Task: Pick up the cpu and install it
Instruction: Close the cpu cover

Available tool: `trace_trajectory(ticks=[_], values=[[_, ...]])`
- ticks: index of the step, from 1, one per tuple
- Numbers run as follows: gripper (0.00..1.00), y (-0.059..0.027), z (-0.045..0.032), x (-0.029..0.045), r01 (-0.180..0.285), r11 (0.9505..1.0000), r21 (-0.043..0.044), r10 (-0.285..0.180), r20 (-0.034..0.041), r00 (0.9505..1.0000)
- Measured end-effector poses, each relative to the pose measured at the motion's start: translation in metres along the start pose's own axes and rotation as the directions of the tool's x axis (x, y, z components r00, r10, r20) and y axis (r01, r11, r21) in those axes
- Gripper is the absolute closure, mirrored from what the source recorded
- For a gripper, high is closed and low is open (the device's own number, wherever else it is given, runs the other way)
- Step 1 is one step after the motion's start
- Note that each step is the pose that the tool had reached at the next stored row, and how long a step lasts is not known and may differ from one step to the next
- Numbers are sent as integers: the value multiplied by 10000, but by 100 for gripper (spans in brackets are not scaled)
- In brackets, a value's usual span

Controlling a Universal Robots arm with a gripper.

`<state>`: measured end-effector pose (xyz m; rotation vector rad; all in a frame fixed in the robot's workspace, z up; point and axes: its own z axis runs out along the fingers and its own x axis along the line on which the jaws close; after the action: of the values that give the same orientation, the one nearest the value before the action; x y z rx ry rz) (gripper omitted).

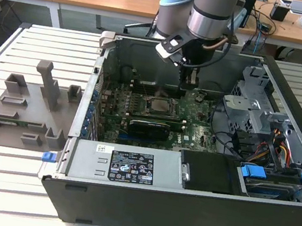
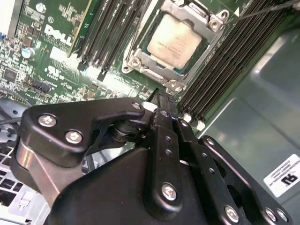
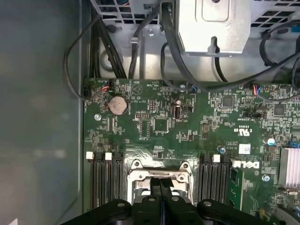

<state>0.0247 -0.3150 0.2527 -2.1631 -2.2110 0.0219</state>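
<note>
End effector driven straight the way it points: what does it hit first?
Likely the socket frame rim beside the seated cpu, going by the end effector in the first wrist view; depth unclear.

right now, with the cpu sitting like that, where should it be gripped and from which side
The cpu lies flat in the socket frame, ringed on every side, so probably pinch two opposite edges of its metal top plate, coming straight down from above.
</note>
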Motion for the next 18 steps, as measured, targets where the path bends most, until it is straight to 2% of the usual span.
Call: trace_trajectory(ticks=[2,3,5,6,10,13,18], values=[[89,-42,26,0,-1,10000,1,1,2,10000],[89,-99,68,0,1,10000,0,-1,0,10000],[89,-232,132,2,-1,10000,0,1,-1,10000],[89,-362,190,4,-2,10000,0,2,-1,10000],[89,-621,341,6,-2,10000,0,2,0,10000],[89,-685,412,6,1,10000,0,-1,0,10000],[89,-737,470,5,1,10000,1,-1,-3,10000]])
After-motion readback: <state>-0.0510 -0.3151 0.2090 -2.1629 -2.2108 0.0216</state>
